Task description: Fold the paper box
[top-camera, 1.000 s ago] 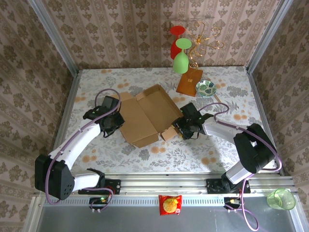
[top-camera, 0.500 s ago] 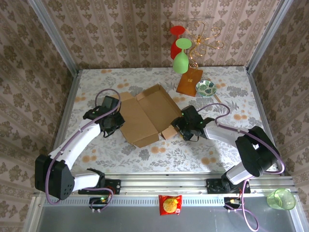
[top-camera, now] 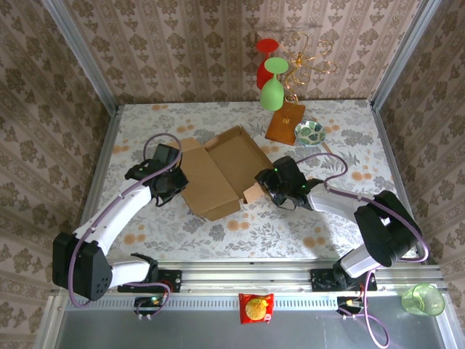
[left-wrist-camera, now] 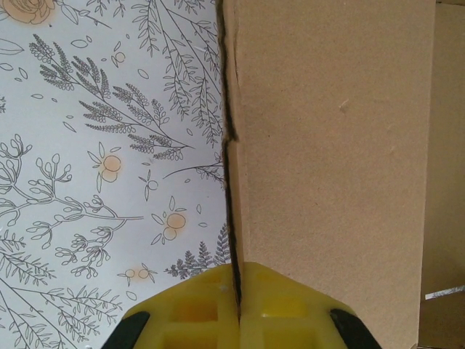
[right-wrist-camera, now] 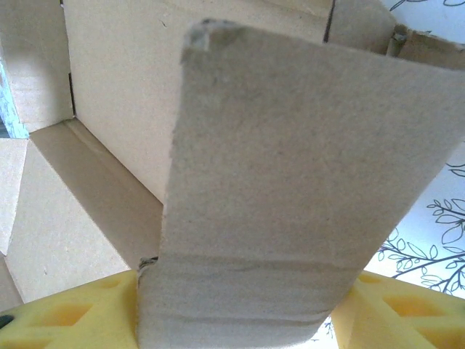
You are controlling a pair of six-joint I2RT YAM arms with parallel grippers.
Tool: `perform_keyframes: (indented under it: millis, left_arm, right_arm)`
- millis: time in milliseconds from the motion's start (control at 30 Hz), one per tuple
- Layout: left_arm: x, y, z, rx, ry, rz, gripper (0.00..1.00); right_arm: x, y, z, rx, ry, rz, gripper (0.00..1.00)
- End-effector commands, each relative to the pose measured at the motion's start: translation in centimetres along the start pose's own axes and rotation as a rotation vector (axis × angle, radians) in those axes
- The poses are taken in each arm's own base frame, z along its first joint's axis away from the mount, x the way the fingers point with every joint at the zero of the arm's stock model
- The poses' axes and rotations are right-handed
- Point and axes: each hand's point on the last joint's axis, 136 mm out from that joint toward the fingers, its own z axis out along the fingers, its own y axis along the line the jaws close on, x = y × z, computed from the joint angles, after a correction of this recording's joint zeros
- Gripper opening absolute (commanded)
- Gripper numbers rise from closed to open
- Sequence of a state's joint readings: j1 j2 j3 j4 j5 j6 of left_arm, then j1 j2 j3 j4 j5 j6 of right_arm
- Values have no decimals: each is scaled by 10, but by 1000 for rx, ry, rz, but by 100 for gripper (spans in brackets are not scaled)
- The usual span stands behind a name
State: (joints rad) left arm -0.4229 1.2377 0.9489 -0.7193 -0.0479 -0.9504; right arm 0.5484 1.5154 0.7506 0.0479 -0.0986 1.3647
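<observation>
Box [top-camera: 218, 171] lay open near the rack [top-camera: 285, 122], to its left. Left gripper [left-wrist-camera: 238, 320] pinched the box edge. Right gripper [right-wrist-camera: 236, 305] stood wide around a flap [right-wrist-camera: 290, 182]; it was not squeezing.

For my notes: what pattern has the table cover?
Table cover: grey sprigs, orange flowers on white; clearest in left wrist view.
</observation>
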Motion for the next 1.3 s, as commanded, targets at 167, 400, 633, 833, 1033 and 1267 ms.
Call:
perform_keyframes:
  millis: [167,400,633,833,1033,1267]
  left_arm:
    - [8,2,6,-3,47,-3,0]
    - [12,1,7,7,66,13,0]
    - [23,3,9,27,104,23,0]
    - [28,4,10,37,120,27,0]
    - [27,5,7,36,108,19,0]
    - [28,3,8,46,119,18,0]
  right_arm:
    - [-12,24,-10,-63,-67,11,65]
    - [-16,33,-3,-74,-65,17,66]
    - [-16,29,6,38,-31,12,62]
    - [-9,21,21,120,26,26,58]
    - [-11,18,12,168,16,17,61]
    - [-19,15,13,133,10,30,65]
